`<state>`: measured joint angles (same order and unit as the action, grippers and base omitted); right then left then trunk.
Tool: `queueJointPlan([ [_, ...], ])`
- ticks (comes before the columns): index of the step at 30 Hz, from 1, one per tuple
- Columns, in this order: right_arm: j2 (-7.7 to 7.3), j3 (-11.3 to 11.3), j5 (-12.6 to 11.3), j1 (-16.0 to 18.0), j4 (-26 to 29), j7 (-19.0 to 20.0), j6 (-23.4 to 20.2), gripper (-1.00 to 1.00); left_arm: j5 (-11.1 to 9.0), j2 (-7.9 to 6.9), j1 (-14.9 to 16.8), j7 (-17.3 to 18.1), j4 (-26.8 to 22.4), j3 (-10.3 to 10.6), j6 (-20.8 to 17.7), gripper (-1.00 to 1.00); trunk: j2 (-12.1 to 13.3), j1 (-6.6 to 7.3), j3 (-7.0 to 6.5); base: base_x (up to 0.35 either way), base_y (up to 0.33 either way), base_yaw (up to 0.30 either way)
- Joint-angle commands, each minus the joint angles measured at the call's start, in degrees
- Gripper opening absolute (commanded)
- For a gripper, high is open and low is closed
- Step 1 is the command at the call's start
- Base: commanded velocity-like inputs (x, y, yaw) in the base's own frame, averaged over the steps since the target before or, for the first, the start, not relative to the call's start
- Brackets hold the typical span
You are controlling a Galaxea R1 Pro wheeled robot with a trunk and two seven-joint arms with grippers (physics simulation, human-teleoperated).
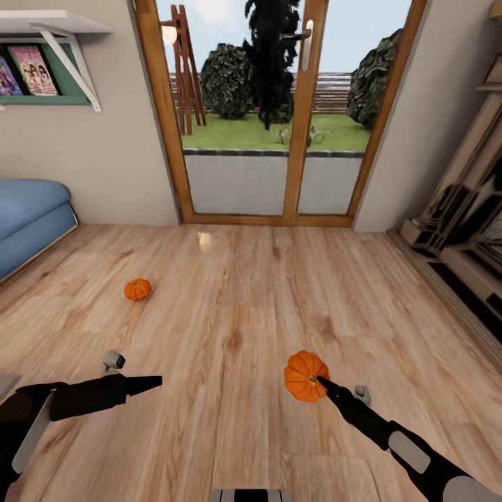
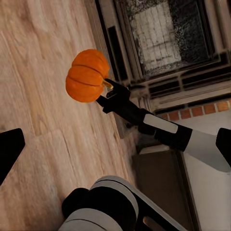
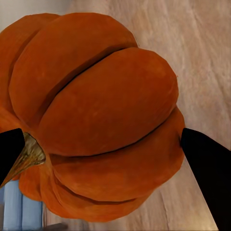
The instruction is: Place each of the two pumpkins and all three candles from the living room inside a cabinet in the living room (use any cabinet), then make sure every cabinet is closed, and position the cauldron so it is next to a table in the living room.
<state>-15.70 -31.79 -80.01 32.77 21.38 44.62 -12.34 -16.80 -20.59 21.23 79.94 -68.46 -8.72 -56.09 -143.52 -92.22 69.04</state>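
My right gripper (image 1: pixel 322 382) is shut on an orange ribbed pumpkin (image 1: pixel 304 375) and holds it above the wood floor at the lower right. In the right wrist view this pumpkin (image 3: pixel 101 110) sits between the two dark fingertips (image 3: pixel 207 178). The left wrist view shows the held pumpkin (image 2: pixel 86 75) on the right arm's tip. A second pumpkin (image 1: pixel 137 288) lies on the floor at the left, ahead of my left gripper (image 1: pixel 150 382), which is open and empty. The candles, cauldron and table are out of view.
A blue sofa (image 1: pixel 28 216) stands at the left wall under a white shelf (image 1: pixel 56 28). Wood-framed glass doors (image 1: pixel 279 139) fill the far wall. A furniture unit with dark openings (image 1: pixel 460 237) lines the right wall; I cannot tell whether it is the cabinet.
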Motion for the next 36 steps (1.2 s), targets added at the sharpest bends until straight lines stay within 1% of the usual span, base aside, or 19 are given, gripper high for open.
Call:
queueJointPlan([
  [1,-0.04,-0.1,-0.74,0.04,0.06,0.12,-0.5,-1.0,-0.09,-0.01,0.04,0.09,0.01,0.02,-0.6,1.0,-0.02,-0.02,0.02,0.327,-0.095,0.27],
  [12,-0.08,-0.1,-0.67,0.04,0.13,0.31,-0.51,-1.0,-0.08,0.02,0.04,-0.04,0.44,0.08,-0.52,1.0,-0.02,-0.02,-0.22,0.327,-0.126,0.277],
  [20,-0.07,-0.04,-0.67,0.02,0.13,1.06,-0.55,-1.0,-0.06,0.08,0.04,-0.05,0.47,0.1,-0.51,1.0,-0.02,-0.02,-0.38,0.301,-0.199,0.278],
  [30,-0.1,-0.03,-0.67,0.02,0.11,1.17,-0.49,-1.0,0.01,0.11,0.04,-0.17,0.45,0.19,-0.51,1.0,-0.02,-0.02,-0.4,0.272,-0.24,0.071],
  [36,-0.04,-0.09,-0.67,0.01,0.1,1.12,-0.51,-1.0,0.01,0.16,0.04,-0.17,0.51,0.19,-0.51,1.0,-0.02,-0.02,-0.4,0.283,-0.189,0.238],
])
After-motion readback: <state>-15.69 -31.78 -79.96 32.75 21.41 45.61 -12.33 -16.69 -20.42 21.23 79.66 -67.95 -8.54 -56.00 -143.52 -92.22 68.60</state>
